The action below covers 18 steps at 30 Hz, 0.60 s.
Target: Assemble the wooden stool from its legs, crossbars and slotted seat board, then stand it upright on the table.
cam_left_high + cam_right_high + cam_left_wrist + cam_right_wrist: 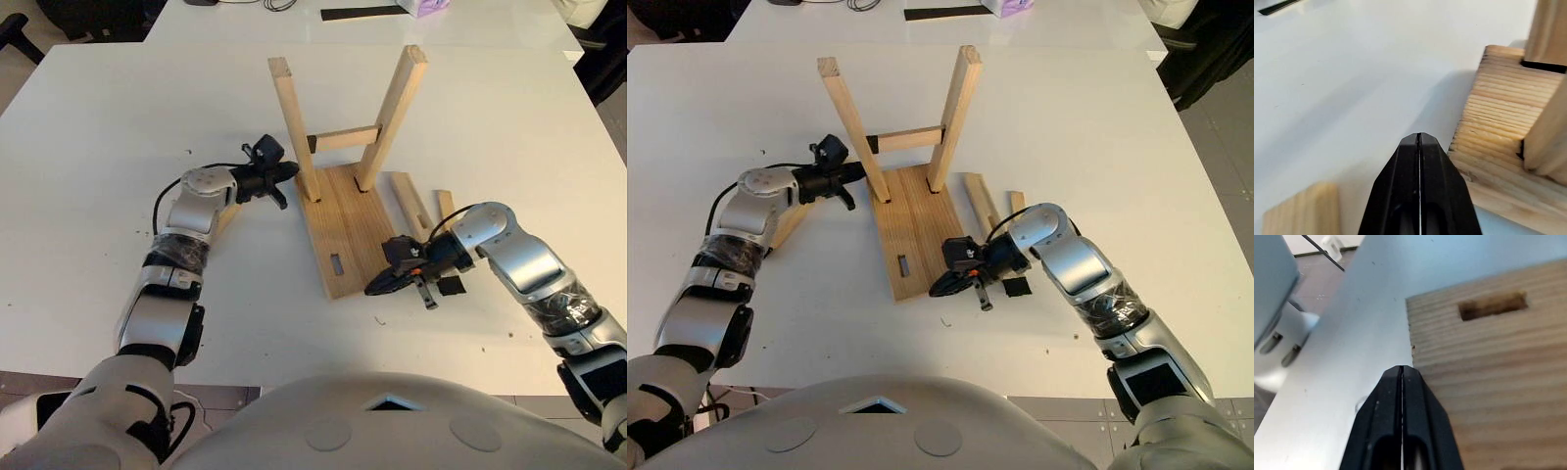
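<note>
The slotted seat board (343, 220) lies flat on the white table. Two legs, the left leg (294, 127) and the right leg (394, 113), stand upright in its far end. A crossbar (345, 138) joins them. An empty slot (336, 263) shows near the board's front edge. My left gripper (287, 176) is shut with nothing in it, its tip (1419, 139) just beside the board's far left corner (1498, 112). At the board's near right corner sits my right gripper (377, 287), shut and holding nothing, its tip (1401, 369) at the board's edge near the slot (1492, 306).
Two loose wooden pieces (409, 204) (446, 204) lie right of the board. Another wooden piece (227, 217) lies under my left forearm. A small black pad (451, 285) lies by my right wrist. A second table with a black strip (361, 13) stands behind.
</note>
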{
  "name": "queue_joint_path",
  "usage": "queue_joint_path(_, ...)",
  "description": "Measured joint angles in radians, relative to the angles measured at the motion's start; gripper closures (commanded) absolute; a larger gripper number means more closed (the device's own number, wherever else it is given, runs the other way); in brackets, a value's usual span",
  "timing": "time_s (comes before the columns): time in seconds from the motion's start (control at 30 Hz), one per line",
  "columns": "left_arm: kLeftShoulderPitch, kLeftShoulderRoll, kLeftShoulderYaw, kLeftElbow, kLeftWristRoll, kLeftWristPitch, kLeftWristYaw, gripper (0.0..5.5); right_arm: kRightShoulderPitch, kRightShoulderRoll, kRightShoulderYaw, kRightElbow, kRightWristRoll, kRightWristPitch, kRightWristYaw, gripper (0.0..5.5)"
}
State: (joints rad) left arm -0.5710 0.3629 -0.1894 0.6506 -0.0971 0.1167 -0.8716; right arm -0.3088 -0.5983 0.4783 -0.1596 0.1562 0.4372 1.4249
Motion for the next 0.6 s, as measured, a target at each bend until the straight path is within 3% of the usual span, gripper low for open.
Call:
queue_joint_path(0.1, -0.036, -0.075, -0.026, 0.114, 0.019, -0.065, -0.034, 5.50, -0.039, 0.027, 0.002, -0.002, 0.001, -0.005, -0.019, 5.47)
queue_joint_path(0.33, -0.095, -0.023, 0.039, 0.228, 0.052, -0.179, 0.020, 5.50, -0.018, 0.039, -0.019, -0.043, 0.040, 0.009, -0.068, 5.47)
queue_joint_path(0.43, -0.047, 0.040, 0.124, 0.108, 0.013, -0.168, 0.049, 5.50, 0.028, -0.030, -0.108, -0.123, 0.085, 0.040, -0.086, 5.47)
queue_joint_path(0.6, 0.199, 0.102, 0.210, -0.312, -0.078, -0.023, 0.067, 5.50, 0.109, -0.160, -0.211, -0.185, 0.099, 0.039, -0.088, 5.47)
